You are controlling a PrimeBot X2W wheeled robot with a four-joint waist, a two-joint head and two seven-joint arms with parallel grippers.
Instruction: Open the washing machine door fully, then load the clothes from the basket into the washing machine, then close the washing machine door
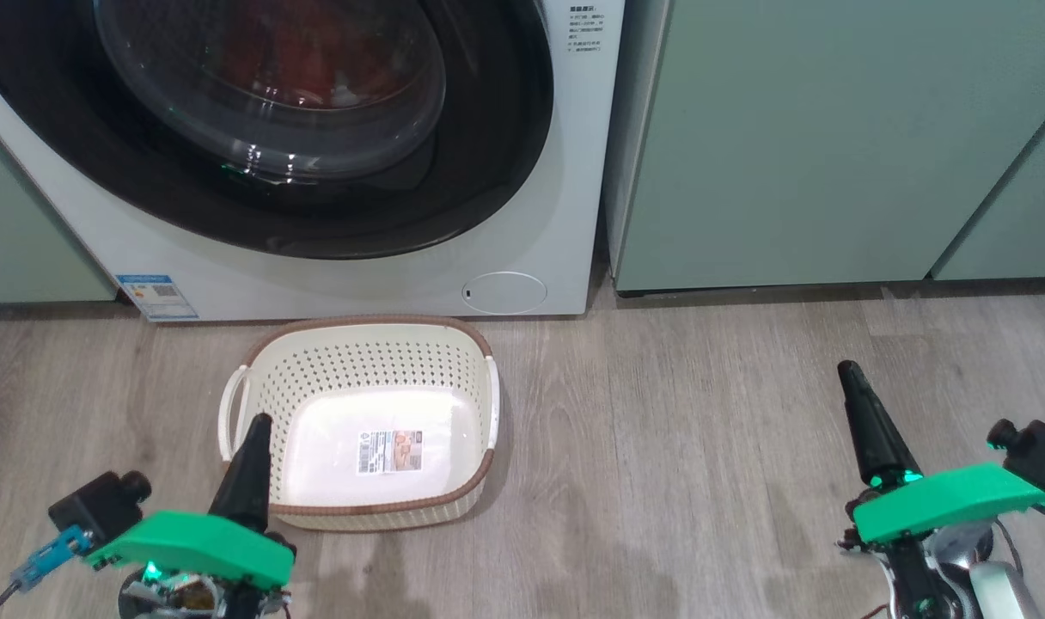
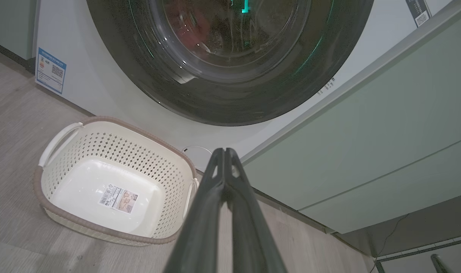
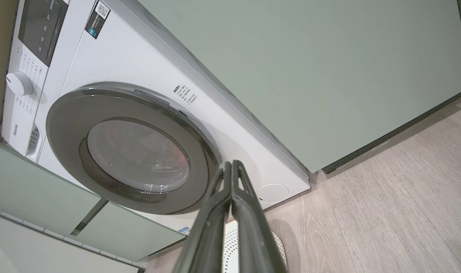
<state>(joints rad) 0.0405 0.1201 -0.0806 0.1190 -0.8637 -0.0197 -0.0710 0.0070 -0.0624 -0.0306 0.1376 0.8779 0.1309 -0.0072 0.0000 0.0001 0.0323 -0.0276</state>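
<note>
**Door closed on the load, basket empty, both pincers idle**

The washing machine door looks seated flush in the front of the washing machine. Its glossy black rim sits against the white panel with no gap that I can make out in the head view or the right wrist view. Through the glass bowl the red clothes are inside the drum. The basket stands on the wooden floor just in front of the machine, under the door, its long axis running across the machine's front. Nothing is in it but the sticker on its base.

The left pincer has its two dark fingers pressed together and holds nothing. In the head view its tip overlaps the basket's near left corner. The left wrist view puts the basket off to one side of the fingers, so I judge there is no contact. The right pincer is likewise together and empty, well to the right, in front of the pale green cabinet.

From both pincers the door lies ahead and above. The left one is the nearer, almost directly below the door, while the right would have to cross in front of the round flap to reach it. Judging by how things lie, all three steps look done. If any move is left, it would be a press on the rim to confirm the latch, and that falls to the left arm.
</note>
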